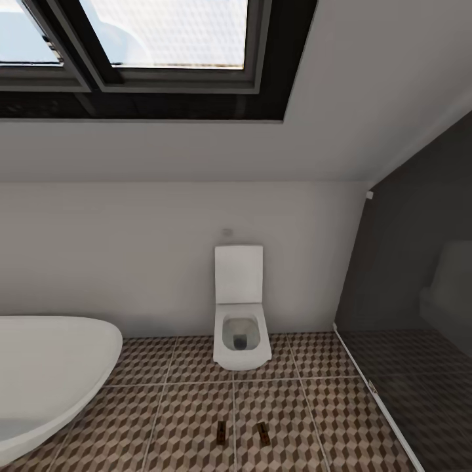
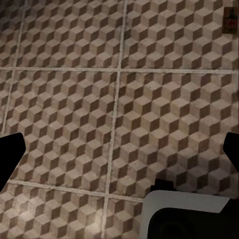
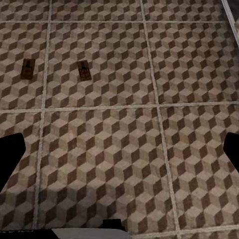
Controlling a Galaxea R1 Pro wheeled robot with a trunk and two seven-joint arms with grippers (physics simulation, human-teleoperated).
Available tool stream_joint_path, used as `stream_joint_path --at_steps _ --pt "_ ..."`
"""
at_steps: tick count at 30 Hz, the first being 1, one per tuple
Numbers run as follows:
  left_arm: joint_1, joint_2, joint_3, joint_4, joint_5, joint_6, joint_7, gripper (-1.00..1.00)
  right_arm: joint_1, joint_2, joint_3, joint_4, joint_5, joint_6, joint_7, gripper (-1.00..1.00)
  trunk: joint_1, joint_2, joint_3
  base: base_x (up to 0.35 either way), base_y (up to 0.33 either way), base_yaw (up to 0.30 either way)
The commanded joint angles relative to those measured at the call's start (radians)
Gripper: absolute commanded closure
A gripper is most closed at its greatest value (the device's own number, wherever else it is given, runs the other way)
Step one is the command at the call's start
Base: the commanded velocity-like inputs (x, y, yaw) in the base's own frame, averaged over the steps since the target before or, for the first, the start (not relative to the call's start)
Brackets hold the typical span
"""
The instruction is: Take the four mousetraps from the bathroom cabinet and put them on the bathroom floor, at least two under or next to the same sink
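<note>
I see two mousetraps lying flat on the bathroom floor [image 1: 196, 393] near the bottom centre of the head view: the left mousetrap [image 1: 221, 431] and the right mousetrap [image 1: 263, 433], near each other on either side of a grout line, in front of the white toilet [image 1: 241, 331]. In the right wrist view the same pair sits in the upper left of the frame, one trap [image 3: 27, 68] and the other [image 3: 84, 70], apart from each other on the cube-patterned tiles. In the left wrist view a single trap [image 2: 230, 21] is cut by the upper right edge.

The left tool [image 2: 119, 152] shows only dark fingertips at both side edges, spread wide with nothing between them. The right tool [image 3: 119, 154] looks the same, wide and holding nothing.

Outward, the bathtub [image 1: 46, 373] curves in at lower left, a dark glass shower stall [image 1: 413, 354] fills the right, and a skylight window [image 1: 151, 46] sits at the top.
</note>
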Motion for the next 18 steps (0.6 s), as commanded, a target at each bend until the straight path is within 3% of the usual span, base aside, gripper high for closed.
stream_joint_path --at_steps 1,18 --pt "-0.001 -0.001 -0.006 0.002 -0.002 -0.003 0.005 -1.0 0.0 0.0 0.009 -0.001 -0.001 -0.001 -0.009 -1.0 0.0 -0.001 -0.001 0.0 0.0 0.0" --pt "-0.001 0.016 -0.01 0.005 -0.004 -0.002 0.002 -1.0 0.0 -0.001 0.009 0.002 -0.001 0.0 -0.009 -1.0 0.0 -0.001 -0.001 0.0 0.0 0.0"
